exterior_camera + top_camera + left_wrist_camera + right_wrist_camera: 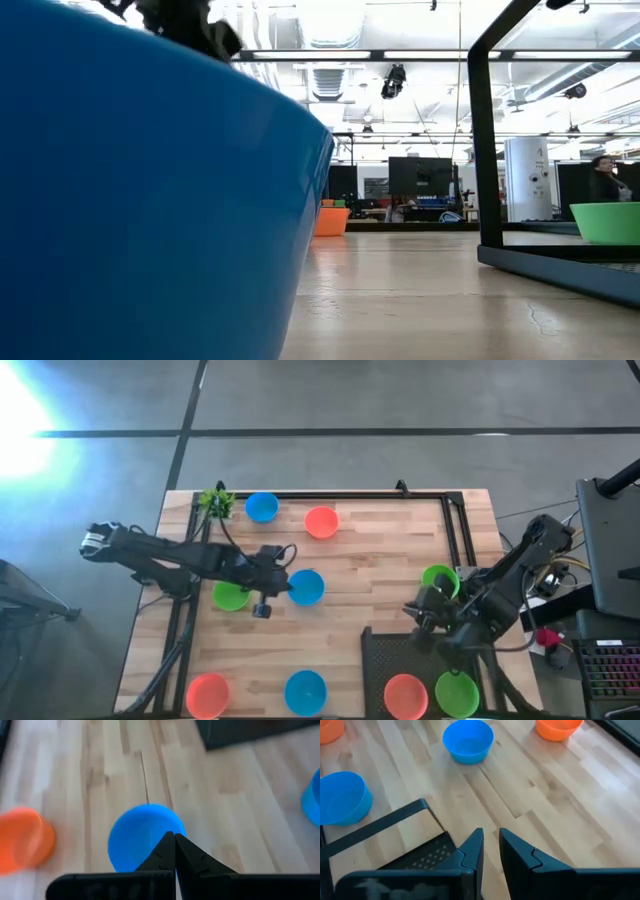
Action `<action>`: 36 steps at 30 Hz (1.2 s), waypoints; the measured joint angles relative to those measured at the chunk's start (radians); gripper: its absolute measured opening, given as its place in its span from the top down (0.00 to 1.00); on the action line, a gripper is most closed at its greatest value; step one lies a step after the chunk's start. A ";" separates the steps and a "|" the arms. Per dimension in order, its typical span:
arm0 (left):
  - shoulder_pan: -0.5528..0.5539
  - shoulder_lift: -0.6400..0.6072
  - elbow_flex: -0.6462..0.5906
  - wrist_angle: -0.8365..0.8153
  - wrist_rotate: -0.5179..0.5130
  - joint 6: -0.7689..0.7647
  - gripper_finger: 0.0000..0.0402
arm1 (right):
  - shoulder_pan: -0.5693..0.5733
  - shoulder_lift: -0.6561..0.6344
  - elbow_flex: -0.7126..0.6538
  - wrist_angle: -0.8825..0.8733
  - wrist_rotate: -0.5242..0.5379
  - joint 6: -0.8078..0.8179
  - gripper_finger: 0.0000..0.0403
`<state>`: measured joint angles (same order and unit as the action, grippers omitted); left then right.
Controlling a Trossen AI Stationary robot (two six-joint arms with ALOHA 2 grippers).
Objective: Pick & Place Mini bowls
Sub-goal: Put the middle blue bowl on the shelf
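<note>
Wooden bench (380,560) carries scattered bowls. My left claw (175,845) hangs shut over the middle blue bowl (306,587), hiding part of it. My right claw (491,842), slightly parted, grips nothing beside the tray (385,650).

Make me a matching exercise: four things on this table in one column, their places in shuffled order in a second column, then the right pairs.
Things:
1. potted plant
2. left gripper
3. right gripper
4. orange bowl

Places:
A. inside the black tray
B. far left corner of the table
C. above the black tray's far edge, beside a green bowl
D. between a green bowl and a blue bowl

Pairs: 1-B, 2-D, 3-C, 4-A
</note>
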<state>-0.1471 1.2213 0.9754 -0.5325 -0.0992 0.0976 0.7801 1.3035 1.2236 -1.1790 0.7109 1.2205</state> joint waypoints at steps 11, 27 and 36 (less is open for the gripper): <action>0.021 0.000 -0.107 0.009 -0.018 -0.122 1.00 | -0.040 -0.052 0.000 0.000 0.083 -0.031 0.86; 0.041 0.159 -0.155 0.027 -0.061 -0.211 1.00 | -0.068 -0.054 0.000 0.002 0.086 -0.054 0.86; 0.044 0.242 -0.154 0.028 -0.059 -0.231 1.00 | -0.068 -0.054 0.000 0.002 0.085 -0.054 0.86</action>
<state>-0.1030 1.4634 0.8209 -0.5049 -0.1579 -0.1337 0.7124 1.2499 1.2232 -1.1770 0.7959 1.1667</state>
